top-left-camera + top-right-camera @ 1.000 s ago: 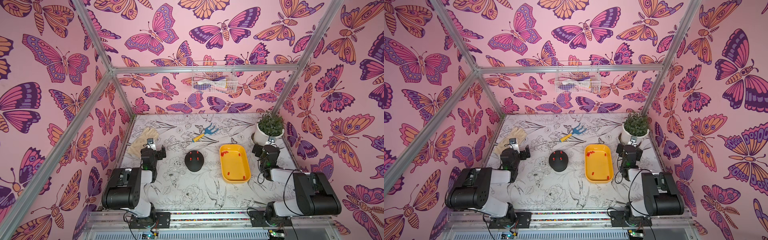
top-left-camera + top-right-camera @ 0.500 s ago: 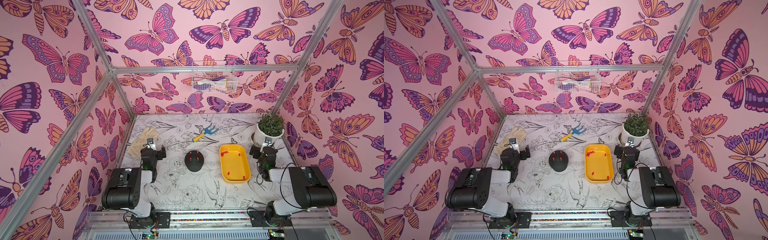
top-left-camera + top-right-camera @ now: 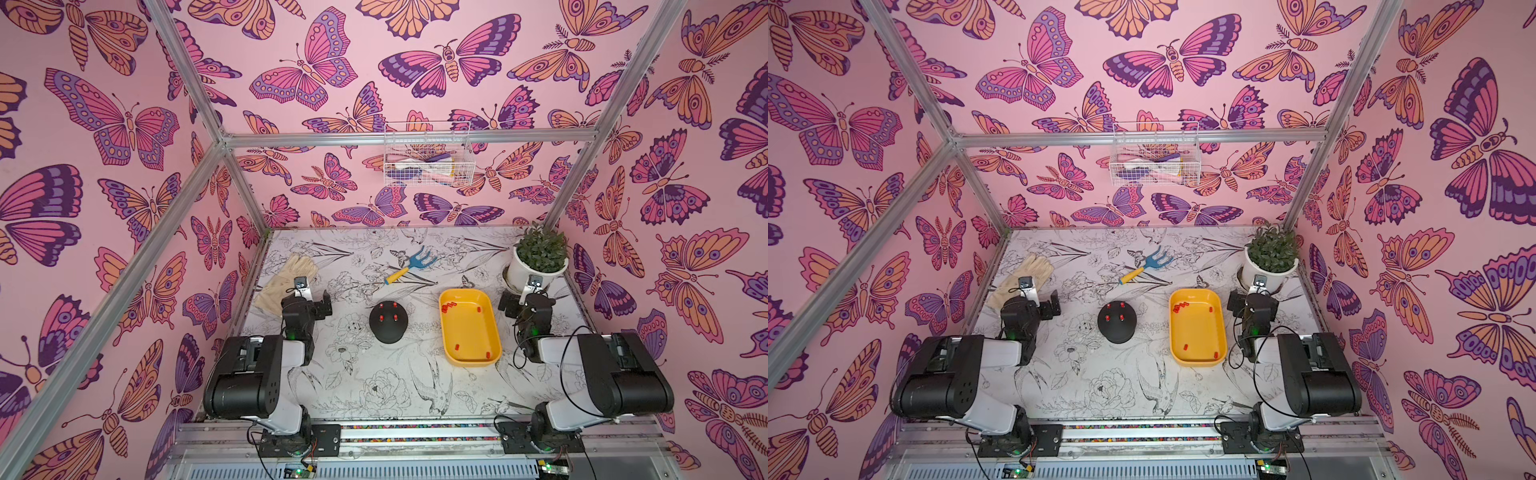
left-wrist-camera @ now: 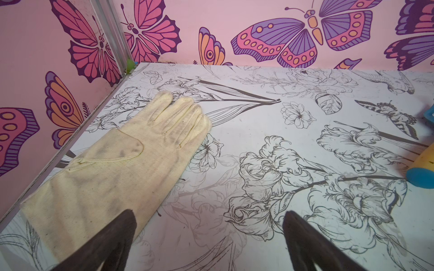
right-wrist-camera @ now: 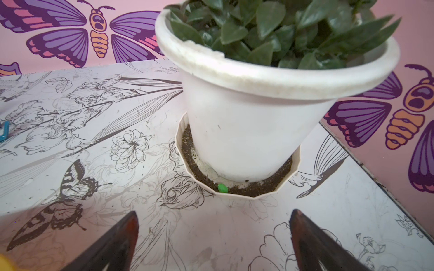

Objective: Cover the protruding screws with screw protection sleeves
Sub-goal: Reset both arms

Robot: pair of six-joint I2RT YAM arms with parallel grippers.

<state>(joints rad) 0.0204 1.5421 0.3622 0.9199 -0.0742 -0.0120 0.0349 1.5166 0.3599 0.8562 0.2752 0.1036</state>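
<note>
Tabletop (image 3: 374, 395) printed with line-drawn flowers and birds. Far left: cream fabric glove (image 4: 122, 164), lying flat. Far middle: blue hand rake (image 3: 411, 264) with yellow handle. Far right: leafy plant in a white pot (image 5: 246, 131), standing in a soil-strewn saucer (image 5: 234, 195) (one small green bit lies in it). Right of centre: yellow tray (image 3: 469, 332). Butterfly-patterned back wall: hanging wire basket (image 3: 428, 178).
</note>
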